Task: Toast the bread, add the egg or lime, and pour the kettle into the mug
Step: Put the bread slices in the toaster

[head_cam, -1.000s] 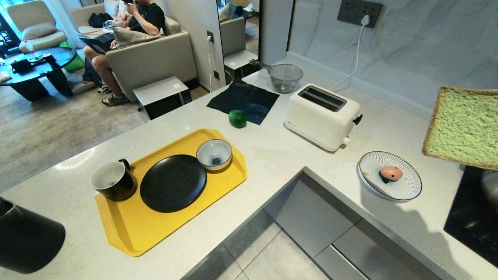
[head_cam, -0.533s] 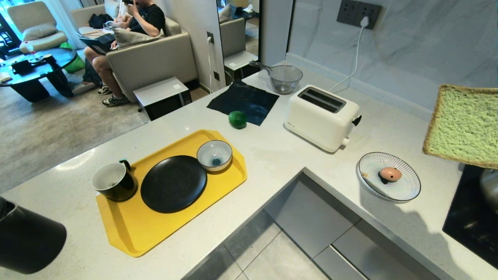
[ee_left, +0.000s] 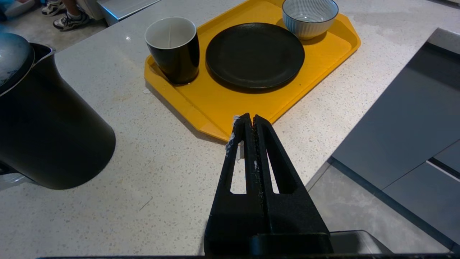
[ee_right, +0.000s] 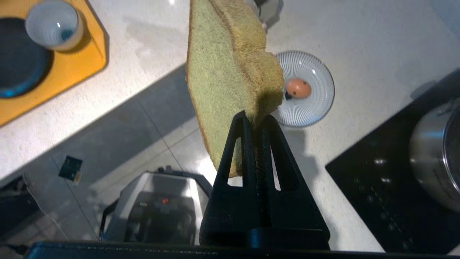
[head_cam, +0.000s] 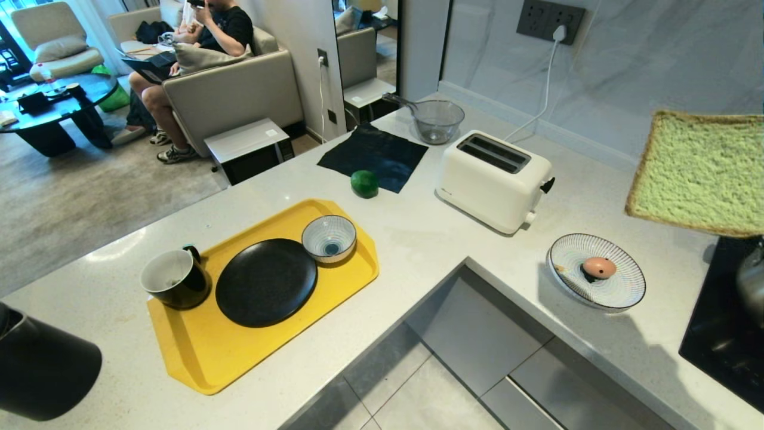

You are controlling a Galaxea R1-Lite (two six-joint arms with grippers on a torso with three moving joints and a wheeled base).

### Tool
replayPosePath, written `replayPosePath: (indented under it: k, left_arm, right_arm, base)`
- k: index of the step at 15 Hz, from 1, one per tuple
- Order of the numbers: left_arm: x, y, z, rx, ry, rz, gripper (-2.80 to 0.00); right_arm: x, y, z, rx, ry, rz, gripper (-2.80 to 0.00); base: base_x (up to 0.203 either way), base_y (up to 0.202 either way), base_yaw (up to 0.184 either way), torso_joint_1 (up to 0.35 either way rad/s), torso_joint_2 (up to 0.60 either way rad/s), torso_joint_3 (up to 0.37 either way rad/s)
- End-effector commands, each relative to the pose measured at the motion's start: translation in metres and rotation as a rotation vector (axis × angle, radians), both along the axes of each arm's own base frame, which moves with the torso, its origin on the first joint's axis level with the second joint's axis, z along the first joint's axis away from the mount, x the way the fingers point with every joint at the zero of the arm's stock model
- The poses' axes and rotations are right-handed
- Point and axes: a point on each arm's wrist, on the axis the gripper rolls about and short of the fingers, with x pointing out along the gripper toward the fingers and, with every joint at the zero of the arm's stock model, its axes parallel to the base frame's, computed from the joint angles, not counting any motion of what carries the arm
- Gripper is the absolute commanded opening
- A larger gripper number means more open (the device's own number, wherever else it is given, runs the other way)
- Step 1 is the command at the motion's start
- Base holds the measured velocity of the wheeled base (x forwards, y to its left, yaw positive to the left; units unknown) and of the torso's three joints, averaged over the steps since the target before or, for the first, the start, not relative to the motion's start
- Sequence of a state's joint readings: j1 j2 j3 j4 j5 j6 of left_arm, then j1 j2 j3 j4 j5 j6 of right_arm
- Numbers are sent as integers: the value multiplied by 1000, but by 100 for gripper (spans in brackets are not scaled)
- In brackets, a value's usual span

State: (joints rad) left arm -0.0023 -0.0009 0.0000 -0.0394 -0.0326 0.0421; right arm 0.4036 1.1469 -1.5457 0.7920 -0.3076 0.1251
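Right gripper (ee_right: 256, 120) clamps bread (ee_right: 230, 79); egg (head_cam: 599, 267) in striped dish (head_cam: 627, 298)

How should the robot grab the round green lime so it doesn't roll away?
Probably from straight above, with the fingers closing on the lime's widest middle. It is round and glossy and lies free on the counter at the edge of the dark cloth, so a sideways push may roll it.

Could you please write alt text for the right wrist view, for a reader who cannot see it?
The right claw is shut on a corner of a pale green bread slice, held in the air above the counter edge. Beyond it, a spotted egg lies in a striped white dish; a black cooktop is alongside.
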Motion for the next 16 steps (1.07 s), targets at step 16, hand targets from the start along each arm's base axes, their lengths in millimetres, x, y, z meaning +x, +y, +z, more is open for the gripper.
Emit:
replayPosePath:
  k: [16]
  left_arm:
    - [1, 0, -5, 7, 17, 1, -280]
  right_arm:
    - [3, 1, -4, -50, -14, -10, -280]
  base:
    - [0, 0, 0, 0, 0, 0]
